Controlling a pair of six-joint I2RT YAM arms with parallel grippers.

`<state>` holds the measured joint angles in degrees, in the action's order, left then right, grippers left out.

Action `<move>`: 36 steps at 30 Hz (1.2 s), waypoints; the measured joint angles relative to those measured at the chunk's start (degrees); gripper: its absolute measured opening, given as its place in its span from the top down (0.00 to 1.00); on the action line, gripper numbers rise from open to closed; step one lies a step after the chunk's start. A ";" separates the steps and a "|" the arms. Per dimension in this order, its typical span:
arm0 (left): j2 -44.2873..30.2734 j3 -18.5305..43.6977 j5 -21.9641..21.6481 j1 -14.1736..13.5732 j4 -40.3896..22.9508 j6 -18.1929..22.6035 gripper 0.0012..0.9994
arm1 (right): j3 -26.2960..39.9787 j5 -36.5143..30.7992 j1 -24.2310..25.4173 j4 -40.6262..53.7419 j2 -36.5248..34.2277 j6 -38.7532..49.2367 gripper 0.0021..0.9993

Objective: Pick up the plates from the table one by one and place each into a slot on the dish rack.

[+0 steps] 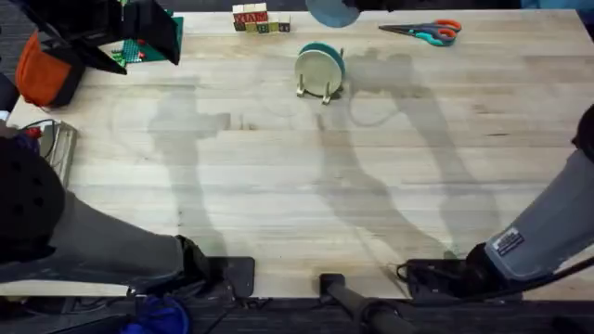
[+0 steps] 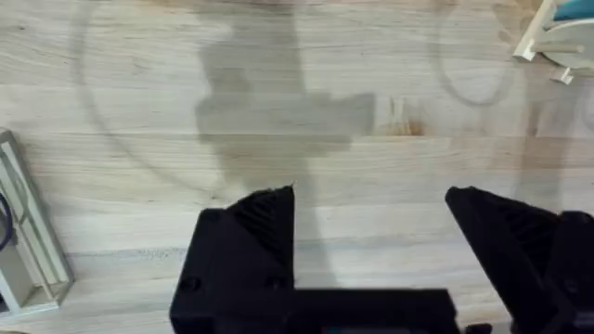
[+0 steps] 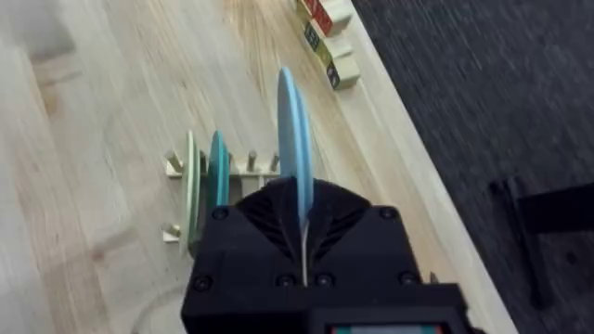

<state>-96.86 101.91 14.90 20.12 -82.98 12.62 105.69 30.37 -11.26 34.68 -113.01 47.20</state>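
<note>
A light blue plate (image 3: 295,130) stands on edge in my right gripper (image 3: 302,199), which is shut on its upper rim. It hangs above the dish rack (image 3: 251,167), beside the pegs on the side toward the table's far edge. The rack (image 1: 316,90) holds a cream plate (image 3: 190,195) and a teal plate (image 3: 218,176) upright in its slots. From overhead the blue plate (image 1: 331,11) shows at the top edge, just past the rack. My left gripper (image 2: 371,213) hovers open over bare table (image 2: 278,158), far left of the rack (image 2: 538,37), with nothing between its fingers.
Scissors (image 1: 427,32) lie at the back right. A row of lettered blocks (image 1: 258,19) sits behind the rack near the far edge. A green pegboard (image 1: 139,51) and an orange object (image 1: 42,74) are at the back left, and a metal frame (image 1: 56,148) is by the left edge.
</note>
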 joint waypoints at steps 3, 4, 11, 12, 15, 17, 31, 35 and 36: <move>0.00 0.00 0.00 0.00 0.00 0.00 0.01 | 0.00 0.00 -0.59 -0.09 -0.02 -0.13 0.97; 0.00 0.00 0.00 0.00 0.00 0.00 0.00 | 0.02 0.02 -0.69 -0.12 -0.09 -0.40 0.97; 0.00 0.00 0.00 0.00 0.00 0.00 0.01 | 0.02 -0.11 -0.73 0.51 -0.69 -1.52 0.97; 0.00 0.00 0.00 0.00 0.00 0.00 0.01 | 0.02 -0.17 -0.73 0.61 -0.72 -1.81 0.97; 0.00 0.00 0.00 0.00 0.01 0.00 0.01 | 0.02 -0.20 -0.73 0.72 -0.74 -2.57 0.97; 0.02 0.00 0.00 0.00 0.00 0.00 0.01 | 0.02 -0.21 -0.73 0.72 -0.74 -2.94 0.97; 0.00 0.00 0.00 0.00 0.00 0.00 0.01 | 0.02 -1.04 -0.73 2.61 -0.74 -5.25 0.97; 0.00 0.00 0.00 0.00 0.00 0.00 0.01 | 0.02 -1.96 -0.73 3.03 -0.74 -5.27 0.97; 0.01 0.00 0.00 0.00 0.00 0.00 0.01 | 0.02 -2.15 -0.73 3.05 -0.75 -5.27 0.97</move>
<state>-96.85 101.91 14.90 20.12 -82.98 12.62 105.71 28.22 -11.99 37.74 -113.76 41.93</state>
